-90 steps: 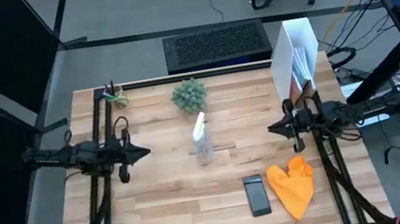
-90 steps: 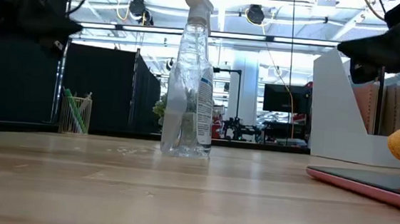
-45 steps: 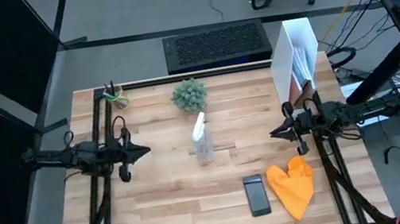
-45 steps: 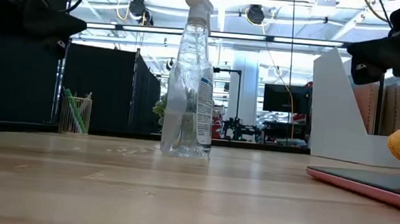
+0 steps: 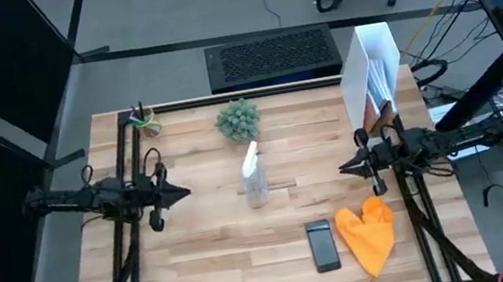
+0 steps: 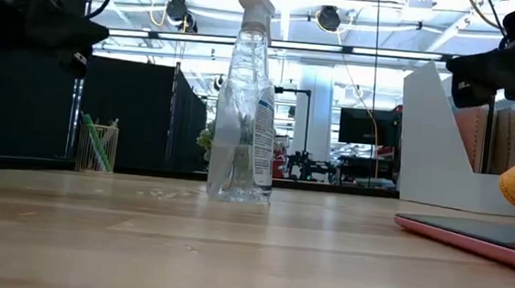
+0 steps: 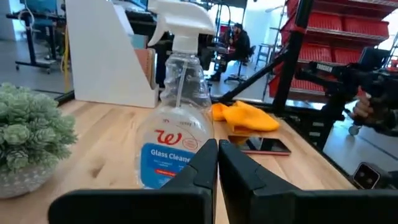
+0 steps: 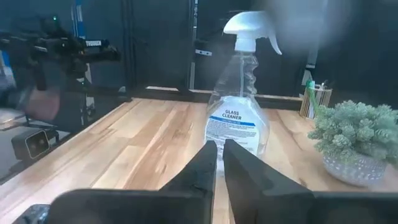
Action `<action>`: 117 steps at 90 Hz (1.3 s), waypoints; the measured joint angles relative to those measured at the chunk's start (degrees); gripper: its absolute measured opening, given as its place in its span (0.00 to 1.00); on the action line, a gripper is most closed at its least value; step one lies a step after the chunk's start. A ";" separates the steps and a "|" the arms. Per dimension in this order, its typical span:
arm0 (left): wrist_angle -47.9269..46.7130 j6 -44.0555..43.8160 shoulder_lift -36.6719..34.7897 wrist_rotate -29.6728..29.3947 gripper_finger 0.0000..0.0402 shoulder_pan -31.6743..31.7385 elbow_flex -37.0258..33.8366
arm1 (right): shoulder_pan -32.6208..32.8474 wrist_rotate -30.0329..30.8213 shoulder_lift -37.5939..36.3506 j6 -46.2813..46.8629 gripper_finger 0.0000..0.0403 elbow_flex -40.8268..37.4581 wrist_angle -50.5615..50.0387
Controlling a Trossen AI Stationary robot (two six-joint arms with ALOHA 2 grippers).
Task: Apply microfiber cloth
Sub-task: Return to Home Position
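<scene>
Both my arms are pulled back and raised off the desk (image 5: 210,259). The left gripper (image 5: 180,194) is over the left edge, midway along it, pointing inward. Its fingers are pressed close, only a thin slit between them, nothing held. The right gripper (image 5: 343,168) mirrors it over the right edge. It has the same narrow gap and is empty too.

The microfiber cloth (image 5: 368,233), orange and crumpled, lies on the desk near the right edge, toward the near-right corner and just nearer than the right gripper. Neither gripper touches it. The phone (image 5: 324,246), dark and flat, lies just beside the cloth on its inner side. I can't tell if they touch.

The spray bottle (image 5: 254,178) stands upright mid-desk, between the two grippers and well apart from both. The label reads glass cleaner in my wrist views. A small potted plant (image 5: 238,120) stands behind the bottle, toward the far edge. A white file holder (image 5: 371,72) is at the far-right corner, and a cup of pens (image 5: 144,120) is at the far-left corner. A seated person (image 7: 238,46) shows far off in the room in the left wrist view.
</scene>
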 joint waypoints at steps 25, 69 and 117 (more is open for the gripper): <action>-0.12 0.00 0.00 0.00 0.00 -0.01 0.00 | 0.00 0.06 0.59 7.75 0.03 0.00 0.01; -0.11 -0.02 0.00 0.02 0.00 0.00 -0.02 | 0.01 0.09 0.59 7.75 0.03 0.00 0.02; -0.11 -0.04 0.00 0.04 0.00 0.00 -0.02 | 0.01 0.09 0.59 7.75 0.03 0.00 0.03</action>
